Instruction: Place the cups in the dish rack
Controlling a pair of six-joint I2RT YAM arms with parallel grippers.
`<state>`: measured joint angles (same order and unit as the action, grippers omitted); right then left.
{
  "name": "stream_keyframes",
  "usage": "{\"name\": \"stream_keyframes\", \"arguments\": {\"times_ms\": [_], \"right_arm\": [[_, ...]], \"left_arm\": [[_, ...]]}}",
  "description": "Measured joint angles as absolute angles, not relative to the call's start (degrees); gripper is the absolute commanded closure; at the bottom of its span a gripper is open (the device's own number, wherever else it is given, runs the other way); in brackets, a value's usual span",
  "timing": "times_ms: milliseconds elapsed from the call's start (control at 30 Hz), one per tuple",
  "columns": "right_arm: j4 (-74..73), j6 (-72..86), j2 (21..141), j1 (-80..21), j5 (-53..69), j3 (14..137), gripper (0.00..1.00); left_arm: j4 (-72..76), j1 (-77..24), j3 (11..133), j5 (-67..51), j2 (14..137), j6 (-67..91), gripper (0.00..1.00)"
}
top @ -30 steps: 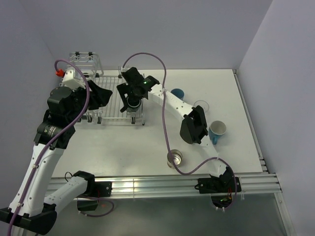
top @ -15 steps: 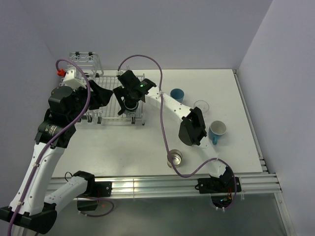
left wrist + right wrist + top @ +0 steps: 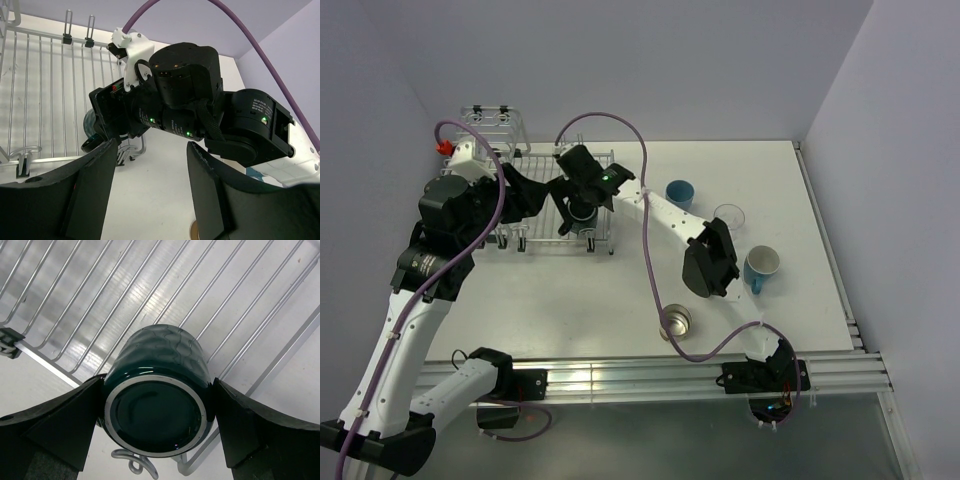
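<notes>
My right gripper (image 3: 159,392) is shut on the dark teal mug (image 3: 157,365), one finger on each side, with the mug's base towards the wrist camera. The mug (image 3: 582,212) hangs over the front right corner of the silver dish rack (image 3: 545,215); I cannot tell whether it touches the wires. My left gripper (image 3: 152,150) stands open and empty high above the rack (image 3: 45,100), facing the right wrist. On the table stand a blue cup (image 3: 679,191), a clear glass (image 3: 729,215), a blue mug with white inside (image 3: 761,263) and a steel cup (image 3: 675,321).
The rack's taller basket section (image 3: 495,125) stands at the back left, against the wall. The right arm's purple cable (image 3: 645,200) loops above the table's middle. Walls close the back and both sides.
The right gripper has carried the teal mug a little to the left and farther over the rack. The left arm has hardly moved.
</notes>
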<state>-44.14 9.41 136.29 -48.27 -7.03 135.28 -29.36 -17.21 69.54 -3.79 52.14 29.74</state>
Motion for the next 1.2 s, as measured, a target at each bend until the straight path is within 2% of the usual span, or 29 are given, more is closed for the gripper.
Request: {"name": "stream_keyframes", "arguments": {"times_ms": [333,667,967,1200], "right_arm": [[-39.66,8.88,136.25,-48.73,-7.57,132.81,0.0],[-34.22,8.88,133.53,-48.77,-8.34,128.03,0.0],[-28.97,9.82,126.17,-48.73,-12.91,125.25,0.0],[-26.57,14.83,109.95,-45.63,-19.92,111.2,0.0]], "left_arm": [[-29.39,-17.21,69.38,-3.75,52.14,29.3,0.35],[-29.43,-17.21,69.38,-3.07,52.18,29.15,0.34],[-29.61,-17.21,69.41,-1.41,52.82,29.15,0.34],[-28.99,-18.61,69.3,-2.13,57.71,29.89,0.37]]}}
